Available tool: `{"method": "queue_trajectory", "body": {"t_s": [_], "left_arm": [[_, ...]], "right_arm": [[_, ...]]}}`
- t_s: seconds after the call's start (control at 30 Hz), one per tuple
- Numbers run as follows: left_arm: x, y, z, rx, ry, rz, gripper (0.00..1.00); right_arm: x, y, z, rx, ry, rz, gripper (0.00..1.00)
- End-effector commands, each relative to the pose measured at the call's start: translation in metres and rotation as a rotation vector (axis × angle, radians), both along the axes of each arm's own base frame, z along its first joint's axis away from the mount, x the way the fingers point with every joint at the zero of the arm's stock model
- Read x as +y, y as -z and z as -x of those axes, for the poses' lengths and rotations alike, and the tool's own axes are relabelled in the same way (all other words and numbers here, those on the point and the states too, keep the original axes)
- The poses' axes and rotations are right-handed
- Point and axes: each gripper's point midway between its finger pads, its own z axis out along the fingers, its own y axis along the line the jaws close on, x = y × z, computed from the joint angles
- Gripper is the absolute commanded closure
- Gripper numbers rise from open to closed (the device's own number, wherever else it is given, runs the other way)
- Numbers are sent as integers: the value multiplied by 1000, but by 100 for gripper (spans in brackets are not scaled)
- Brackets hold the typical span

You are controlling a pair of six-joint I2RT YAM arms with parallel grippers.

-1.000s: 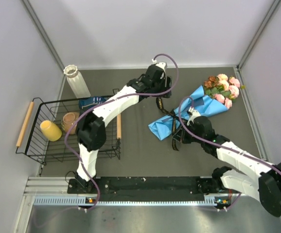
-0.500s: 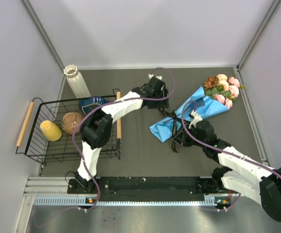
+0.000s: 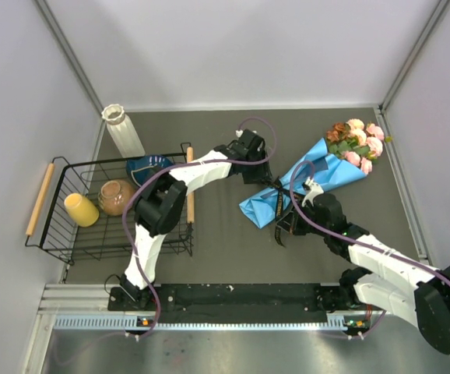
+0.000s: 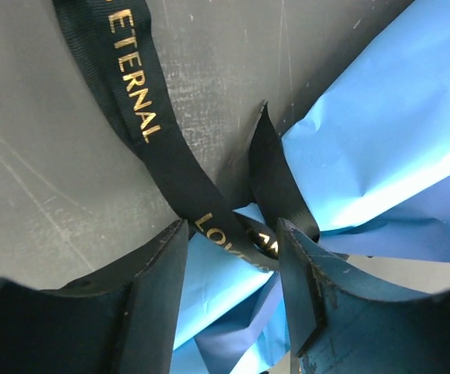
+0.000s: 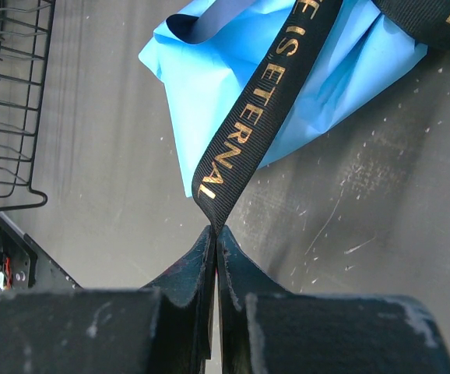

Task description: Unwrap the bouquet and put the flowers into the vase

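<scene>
Right claw (image 5: pixel 215 231) pinching black ribbon (image 5: pixel 248 117), blue-wrapped bouquet (image 3: pixel 330 173)

Open table (image 3: pixel 217 234) between wire basket (image 3: pixel 93 238) and bouquet (image 3: pixel 318 171) lets a gripper pass; left arm (image 3: pixel 202 165) stretches across the line from bouquet to vase (image 3: pixel 124 132), wire basket sits just before the vase, ribbon (image 5: pixel 240 148) strung off the bouquet's near side

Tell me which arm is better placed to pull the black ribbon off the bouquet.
Probably the right. The right pincer is shut on the ribbon at its tail, ready to pull. The left pincer only straddles the ribbon beside the blue paper, jaws apart, gripping nothing.
</scene>
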Motion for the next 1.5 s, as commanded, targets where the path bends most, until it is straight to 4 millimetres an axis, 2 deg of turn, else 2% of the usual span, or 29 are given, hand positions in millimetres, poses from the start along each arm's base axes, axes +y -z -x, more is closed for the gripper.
{"method": "queue_trajectory", "body": {"t_s": [0.0,0.07,0.13,0.23,0.3,0.47,0.8,0.93,0.97,1.03,1.07,1.13,1.17,1.33,1.4,1.43,1.47], "left_arm": [[-15,-11,-13,-18,7,82,49],[-13,-9,-14,-19,8,79,50],[-12,-13,-15,-31,17,84,58],[-6,-17,-16,-50,12,73,75],[1,-26,-19,-100,7,57,79],[-2,-53,-24,-190,53,67,100],[-10,-72,-12,-230,136,112,100],[-4,-83,-11,-262,127,98,100],[-1,-78,-8,-251,120,85,100],[6,-82,-6,-258,97,75,100],[13,-72,-3,-247,74,46,100],[20,-69,-2,-251,50,32,99],[24,-60,1,-235,37,17,98],[31,-39,5,-177,5,-17,97],[33,-37,5,-169,-6,-18,90],[32,-40,6,-176,-4,-17,76],[32,-43,6,-185,4,-17,69]], "right_arm": [[1,-12,-9,-43,8,-21,100],[1,-11,-8,-40,7,-18,100],[1,-10,-8,-38,8,-18,100],[0,-11,-8,-38,12,-16,100],[-1,-11,-9,-42,13,-15,100],[-3,-10,-9,-36,20,-12,100],[-8,-6,-10,-29,37,7,100],[-8,-6,-10,-26,34,7,100],[-9,-6,-10,-26,37,7,100],[-8,-6,-10,-24,34,7,100],[-9,-6,-10,-23,37,5,100],[-8,-5,-10,-21,34,5,100],[-9,-5,-10,-20,35,6,100],[-9,-6,-10,-19,34,4,100],[-9,-7,-11,-22,35,3,100],[-9,-6,-10,-18,36,3,100],[-8,-6,-10,-18,32,2,100]]}}
